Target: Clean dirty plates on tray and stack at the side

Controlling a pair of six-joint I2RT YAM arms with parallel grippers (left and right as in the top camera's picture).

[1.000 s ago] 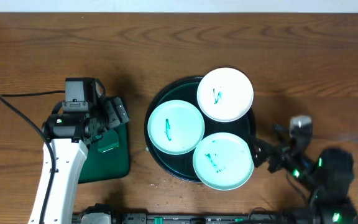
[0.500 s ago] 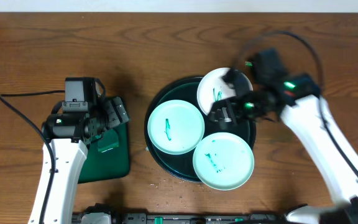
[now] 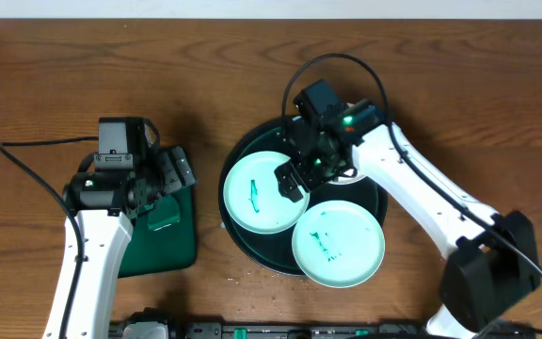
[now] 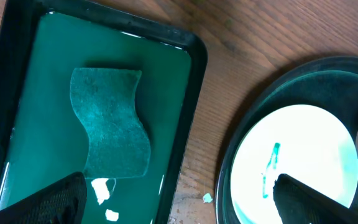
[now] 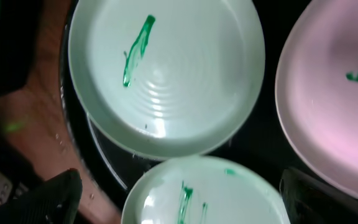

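Observation:
The round dark tray (image 3: 236, 233) holds three plates. A mint plate (image 3: 257, 196) with a green smear lies at its left, and a second smeared mint plate (image 3: 339, 245) at its front. The white plate (image 5: 331, 99), also smeared, is mostly hidden under my right arm in the overhead view. My right gripper (image 3: 296, 175) hangs open and empty above the plates, its fingers over the right edge of the left mint plate (image 5: 166, 74). My left gripper (image 3: 170, 179) is open and empty over the rectangular tray, with the left mint plate (image 4: 303, 165) to its right.
A small rectangular dark green tray (image 4: 194, 81) left of the round tray holds a green sponge (image 4: 110, 121) and a few white crumbs. A black cable (image 3: 26, 174) runs across the table at the far left. Bare wooden table lies behind and to the right.
My right arm swung from the table's front right over the round tray, now covering the white plate. The left arm and the plates have not moved.

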